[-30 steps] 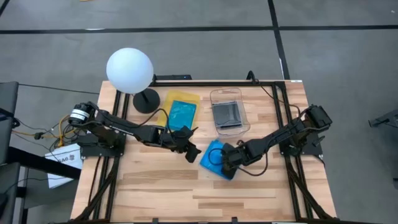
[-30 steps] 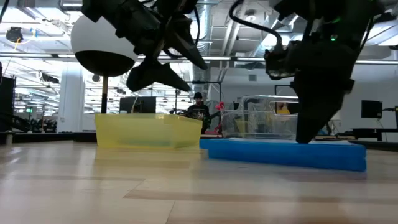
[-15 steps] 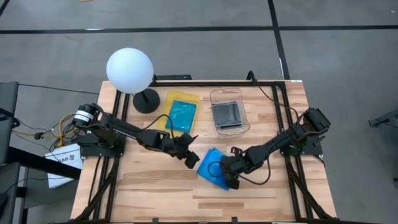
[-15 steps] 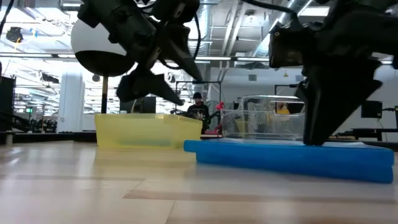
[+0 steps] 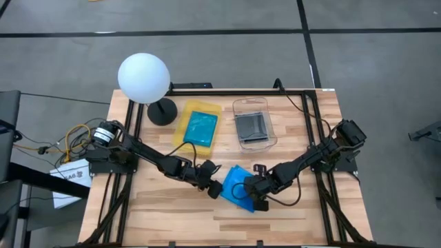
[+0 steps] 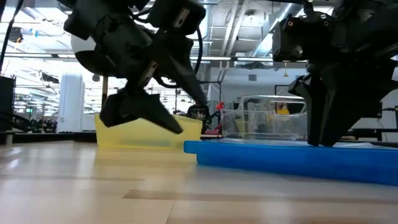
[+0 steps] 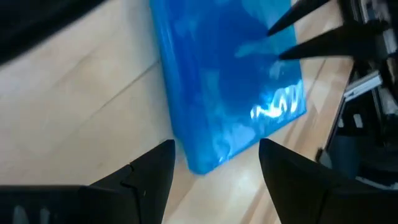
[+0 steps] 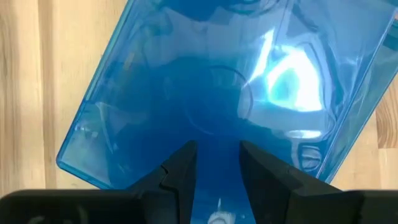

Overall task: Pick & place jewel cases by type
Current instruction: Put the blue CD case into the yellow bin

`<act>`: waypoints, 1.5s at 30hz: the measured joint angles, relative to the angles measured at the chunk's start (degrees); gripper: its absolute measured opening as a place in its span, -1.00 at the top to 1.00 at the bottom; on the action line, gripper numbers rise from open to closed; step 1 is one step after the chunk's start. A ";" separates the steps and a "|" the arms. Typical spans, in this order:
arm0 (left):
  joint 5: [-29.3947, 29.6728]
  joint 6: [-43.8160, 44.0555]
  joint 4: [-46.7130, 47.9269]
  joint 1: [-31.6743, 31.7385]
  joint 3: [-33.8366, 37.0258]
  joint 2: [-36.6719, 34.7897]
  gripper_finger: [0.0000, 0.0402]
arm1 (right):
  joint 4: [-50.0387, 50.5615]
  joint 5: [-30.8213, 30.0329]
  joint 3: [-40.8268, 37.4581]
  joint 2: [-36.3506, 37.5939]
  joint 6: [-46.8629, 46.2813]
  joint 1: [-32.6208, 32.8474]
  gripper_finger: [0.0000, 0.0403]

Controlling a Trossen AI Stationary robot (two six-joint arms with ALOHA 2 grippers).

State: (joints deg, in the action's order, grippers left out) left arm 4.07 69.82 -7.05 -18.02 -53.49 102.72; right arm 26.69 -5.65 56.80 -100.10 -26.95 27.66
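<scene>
1. A blue case (image 5: 238,187) lies flat on the table (image 5: 172,220), near its middle.
2. The right gripper (image 5: 256,196) rests on top of that case, fingers (image 8: 180,168) parted narrowly, gripping nothing.
3. The left gripper (image 5: 212,188) hangs just beside the case's corner, jaws wide and empty.
4. Another blue case (image 5: 200,127) sits in the yellow tray (image 5: 187,110); a grey case (image 5: 251,125) in the clear container (image 5: 270,138).
</scene>
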 joint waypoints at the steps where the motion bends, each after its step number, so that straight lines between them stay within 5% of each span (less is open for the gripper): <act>1: 0.30 -0.03 -0.21 0.02 -0.08 0.23 -0.13 | 0.17 0.00 -0.02 0.30 -0.46 0.13 0.42; 18: -3.53 -1.96 -13.44 2.16 0.00 7.62 -0.13 | 0.55 -0.68 -0.11 2.15 -2.41 0.37 0.42; 30: -7.20 -4.06 -14.37 3.04 0.02 7.60 -0.13 | -12.13 -2.02 -0.02 1.36 1.39 -5.98 0.42; 36: -8.40 -5.86 -12.72 3.08 0.02 7.58 -0.13 | -1.69 4.10 0.08 5.83 -4.78 -7.34 0.42; 45: -10.35 -10.99 -11.59 4.19 0.28 7.58 -0.13 | 12.17 5.03 0.03 8.61 -19.75 2.44 0.44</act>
State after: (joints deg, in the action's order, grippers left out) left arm -6.28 58.83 -18.64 -13.83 -53.21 110.30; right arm 38.86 -0.62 56.82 -91.49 -46.70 30.09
